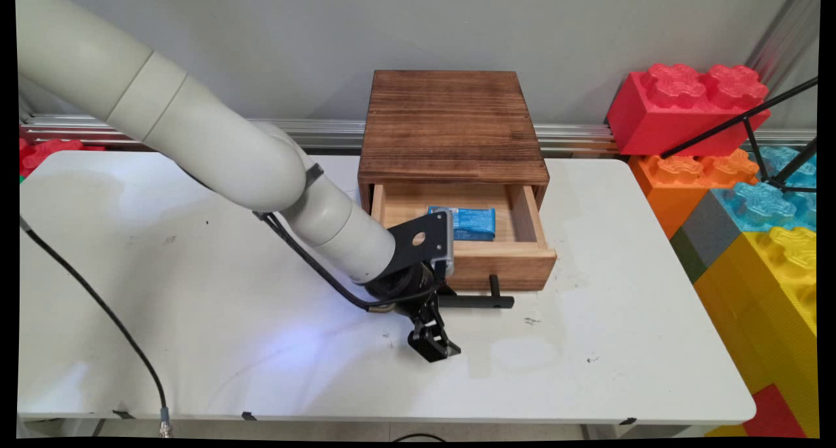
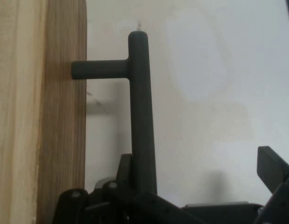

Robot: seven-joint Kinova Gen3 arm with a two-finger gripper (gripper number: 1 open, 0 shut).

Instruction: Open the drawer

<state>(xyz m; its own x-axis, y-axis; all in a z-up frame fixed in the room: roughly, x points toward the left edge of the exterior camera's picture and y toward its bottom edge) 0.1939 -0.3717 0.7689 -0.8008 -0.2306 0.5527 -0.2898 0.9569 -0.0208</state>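
One drawer (image 1: 503, 265) of the wooden box (image 1: 450, 121) stands open, with a blue packet (image 1: 473, 223) inside. The gripper (image 1: 434, 347) hangs with one finger behind the black bar handle (image 1: 477, 301), jaws wide and empty

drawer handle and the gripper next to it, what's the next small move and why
Probably keep pulling the handle toward the front edge of the table. The drawer stands pulled out with a blue packet lying inside, and the gripper is open, low over the table with one finger hooked behind the handle, holding nothing. Pulling on should draw the drawer further out.

No legible text; print on blue packet (image 1: 471, 223) in drawer unreadable.
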